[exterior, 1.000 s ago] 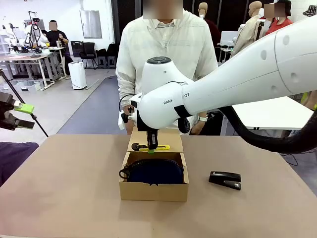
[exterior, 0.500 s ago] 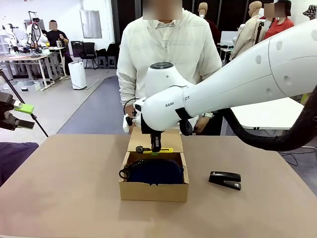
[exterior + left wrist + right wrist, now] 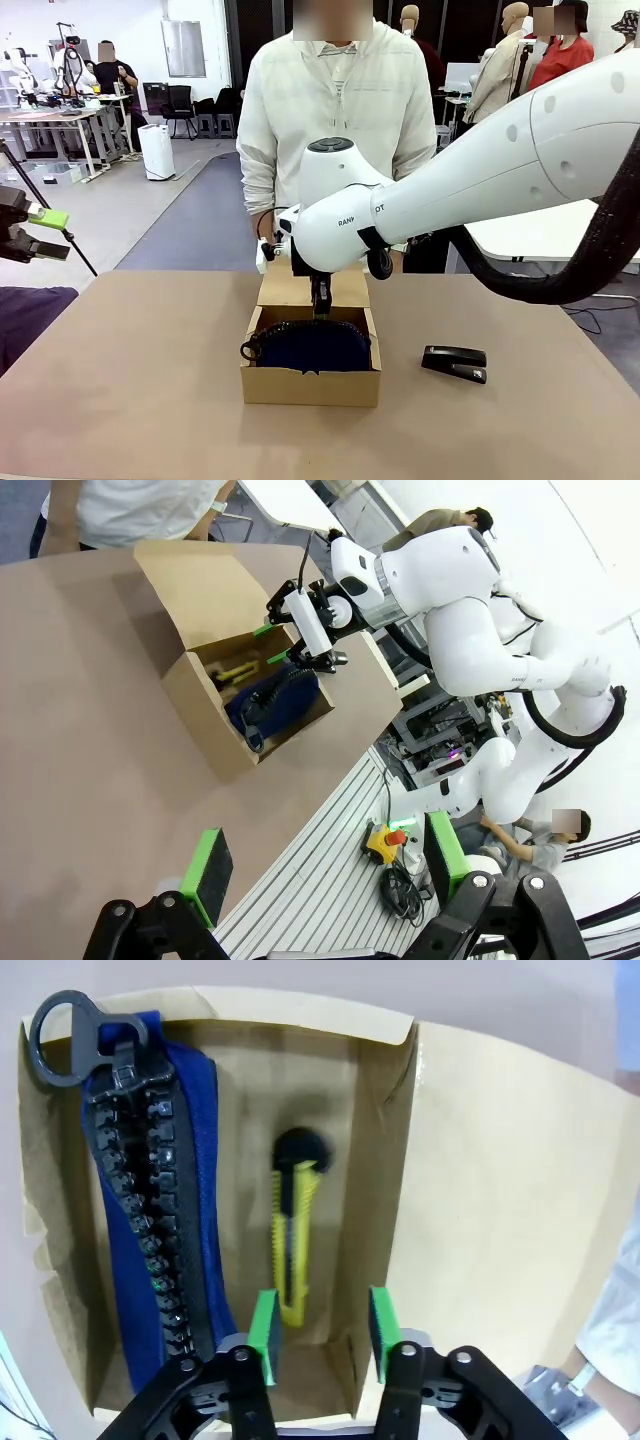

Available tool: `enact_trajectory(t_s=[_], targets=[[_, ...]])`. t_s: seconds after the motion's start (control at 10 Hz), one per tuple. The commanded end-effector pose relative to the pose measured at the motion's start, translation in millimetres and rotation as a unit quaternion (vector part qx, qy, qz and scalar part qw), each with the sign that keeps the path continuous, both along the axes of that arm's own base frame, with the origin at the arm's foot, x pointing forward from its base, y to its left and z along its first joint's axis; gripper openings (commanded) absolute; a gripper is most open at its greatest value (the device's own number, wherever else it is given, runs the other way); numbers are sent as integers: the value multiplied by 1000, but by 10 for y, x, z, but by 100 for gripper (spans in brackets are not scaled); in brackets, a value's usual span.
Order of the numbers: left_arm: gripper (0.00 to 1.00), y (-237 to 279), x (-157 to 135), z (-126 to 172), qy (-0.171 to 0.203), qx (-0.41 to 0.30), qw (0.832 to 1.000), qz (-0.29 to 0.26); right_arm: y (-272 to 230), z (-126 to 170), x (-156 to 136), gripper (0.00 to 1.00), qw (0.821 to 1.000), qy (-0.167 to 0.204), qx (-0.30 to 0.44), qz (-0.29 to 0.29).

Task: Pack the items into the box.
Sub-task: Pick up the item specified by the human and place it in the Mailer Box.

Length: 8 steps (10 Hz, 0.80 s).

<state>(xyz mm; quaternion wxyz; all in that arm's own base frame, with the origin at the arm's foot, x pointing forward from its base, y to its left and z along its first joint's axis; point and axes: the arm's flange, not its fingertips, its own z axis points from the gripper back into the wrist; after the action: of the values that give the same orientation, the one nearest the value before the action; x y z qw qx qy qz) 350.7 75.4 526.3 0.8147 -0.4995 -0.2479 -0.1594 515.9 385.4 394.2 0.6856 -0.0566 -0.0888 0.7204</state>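
Observation:
The brown cardboard box (image 3: 310, 385) stands mid-table with its flap lid (image 3: 300, 290) open toward the person. In it lies the navy zip pouch (image 3: 312, 345), its ring pull at the left end. My right gripper (image 3: 320, 300) reaches down into the box's far side. In the right wrist view the yellow-and-black utility knife (image 3: 293, 1230) lies on the box floor beside the pouch (image 3: 150, 1210), and the right gripper (image 3: 322, 1322) is open, its green pads clear of the knife's near end. My left gripper (image 3: 325, 865) is open and holds nothing, off the table's left side (image 3: 35, 230).
A black stapler (image 3: 455, 362) lies on the table right of the box. A person in a white shirt stands at the far edge just behind the box. My right arm spans the space above the table's right half.
My right gripper came down with the knife into the far side of the box and opened. The knife now lies on the box floor. The left arm has not moved.

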Motion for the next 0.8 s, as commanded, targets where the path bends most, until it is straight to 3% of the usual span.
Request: enact_trajectory(t_s=[0.0,0.4,0.7], targets=[[100,22,-17,18,4,-1,1000,-3,29,41,-3,100,1000,-13,-9,-6],[100,22,-17,18,4,-1,1000,-3,-12,125,-27,100,1000,-10,1,-10],[100,22,-17,18,4,-1,1000,-3,-305,482,-188,100,999,2,21,-48]])
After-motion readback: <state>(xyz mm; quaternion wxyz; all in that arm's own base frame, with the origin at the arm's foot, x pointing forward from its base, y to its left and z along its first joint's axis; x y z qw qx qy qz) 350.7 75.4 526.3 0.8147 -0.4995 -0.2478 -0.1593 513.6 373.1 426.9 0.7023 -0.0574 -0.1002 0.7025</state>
